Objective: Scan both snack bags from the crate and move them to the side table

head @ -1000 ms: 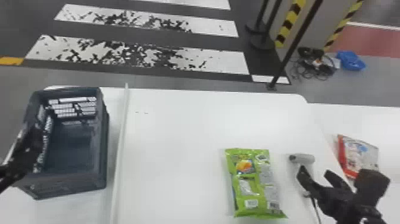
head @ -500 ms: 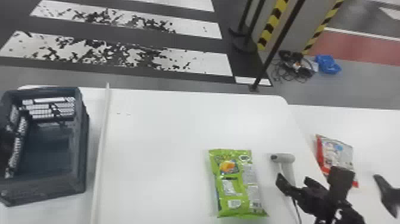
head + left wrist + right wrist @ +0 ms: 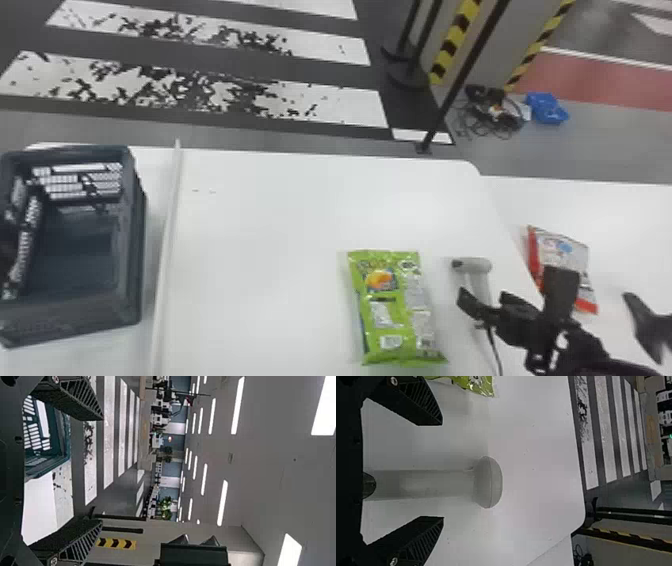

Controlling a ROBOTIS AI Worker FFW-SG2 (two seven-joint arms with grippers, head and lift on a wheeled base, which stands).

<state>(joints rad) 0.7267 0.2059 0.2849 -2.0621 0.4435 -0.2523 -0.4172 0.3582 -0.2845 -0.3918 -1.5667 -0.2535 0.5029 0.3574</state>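
Observation:
The green snack bag point(image 3: 392, 310) lies flat on the main table, left of the grey scanner point(image 3: 472, 265). My right gripper point(image 3: 484, 297) is over the scanner's handle. In the right wrist view that gripper point(image 3: 442, 471) stands open, with the scanner point(image 3: 488, 482) between and beyond its fingers; a corner of the green bag point(image 3: 476, 384) shows beside one finger. The red and white bag point(image 3: 567, 255) rests on the side table, partly behind the right arm. At the crate's left side is my left gripper point(image 3: 6, 250); in its wrist view it point(image 3: 102, 470) is open and holds nothing.
The dark crate point(image 3: 132, 240) stands on the left beyond a raised white strip point(image 3: 169, 235). The side table point(image 3: 625, 225) adjoins the main table point(image 3: 280, 225) on the right. A dark pointed shape point(image 3: 645, 320) is near the right edge. The scanner's cable runs toward the front.
The head view has turned right, so the crate and bags sit farther left in it. My right arm has shifted slightly left at the scanner. Both bags stay where they lay.

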